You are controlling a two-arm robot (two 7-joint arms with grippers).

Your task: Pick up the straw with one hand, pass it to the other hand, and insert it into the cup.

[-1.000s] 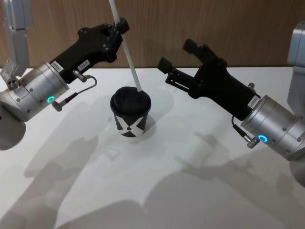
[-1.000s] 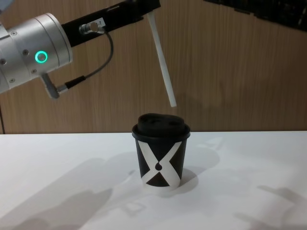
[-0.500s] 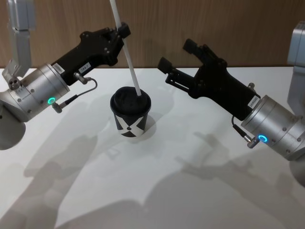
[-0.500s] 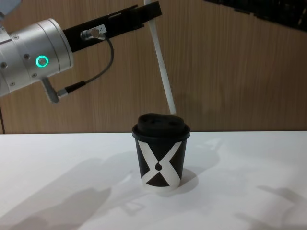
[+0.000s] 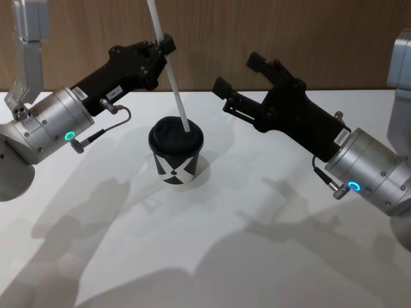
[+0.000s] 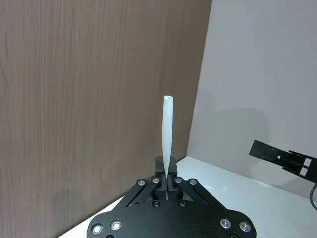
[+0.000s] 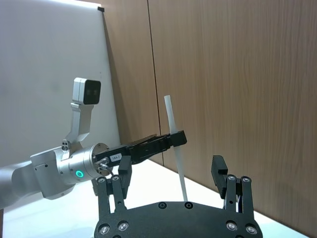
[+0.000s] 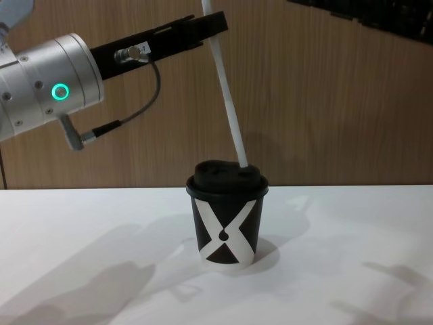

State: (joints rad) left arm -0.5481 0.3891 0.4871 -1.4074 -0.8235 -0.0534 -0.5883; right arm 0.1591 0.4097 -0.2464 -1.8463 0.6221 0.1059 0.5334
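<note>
The left gripper (image 5: 164, 46), clamped on the straw (image 8: 229, 101), has lowered it: below, the tip now meets the cup (image 8: 228, 217) lid (insertion starting). Right gripper (image 5: 239, 82) spread, idle.

White straw (image 8: 230, 101), black-and-white X-patterned cup (image 8: 228, 227)

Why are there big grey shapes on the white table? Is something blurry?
Those are shadows, not blur. In the head view, the arms throw wide grey shadows across the table, and the cup has a small one beside it. In the chest view the same soft shadows lie either side of the cup. The green ring on the left end effector glows. The straw looks sharp.
</note>
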